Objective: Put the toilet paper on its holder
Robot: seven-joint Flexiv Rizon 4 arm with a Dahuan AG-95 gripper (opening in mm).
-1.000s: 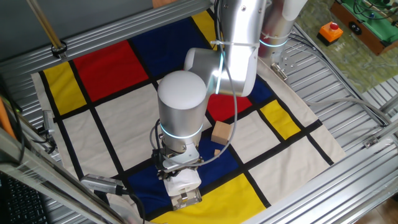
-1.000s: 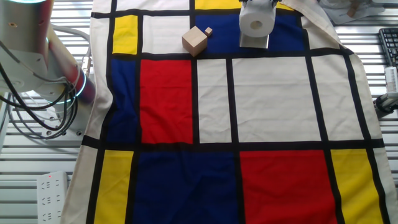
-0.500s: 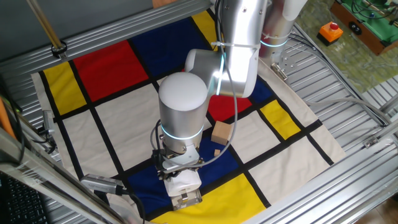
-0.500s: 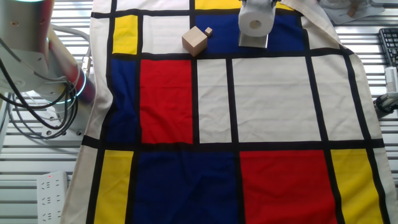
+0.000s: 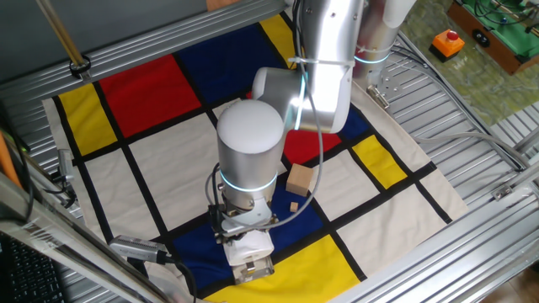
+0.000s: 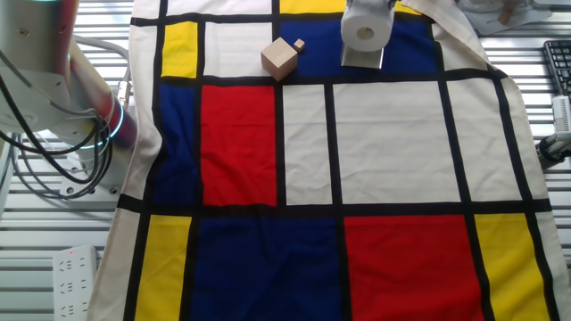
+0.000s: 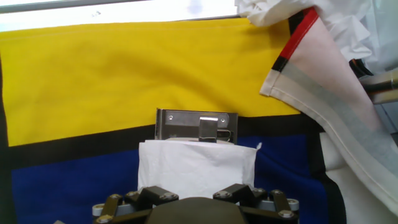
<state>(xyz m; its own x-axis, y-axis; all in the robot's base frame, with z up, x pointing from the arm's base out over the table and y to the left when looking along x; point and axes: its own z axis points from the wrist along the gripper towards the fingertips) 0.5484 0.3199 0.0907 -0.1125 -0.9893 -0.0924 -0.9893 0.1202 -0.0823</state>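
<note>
Barely anything moved since a second ago: arm elbow drifted slightly right in one fixed view, and roll plus holder plate shifted a touch left in the other fixed view. No containers on the cloth.

Toilet paper [image 7: 196,163] sits right in front of the gripper [image 7: 196,198], white, its far edge up against the holder [image 7: 196,126]. Holder's chrome plate stands on the black stripe between the yellow and blue panels, small bracket at its middle just above the paper's top edge. Whether the bar is inside the roll core: cannot tell.

Gripper linkages show at the bottom of the hand view on both sides of the roll; the fingertips are hidden, so whether it pinches the roll or is spread cannot be told. In one fixed view the gripper [image 5: 246,238] hangs over the toilet paper [image 5: 250,247], with the holder [image 5: 254,269] at the cloth's near edge.

In the other fixed view the toilet paper [image 6: 367,29] shows end-on with an open core, holder [image 6: 361,57] plate just below it on blue.

Wooden cube [image 6: 278,59] lies left of the roll, apart from it, with a small wooden piece [image 6: 300,44] just beside it. Checkered cloth [image 6: 384,143] covers the table.
</note>
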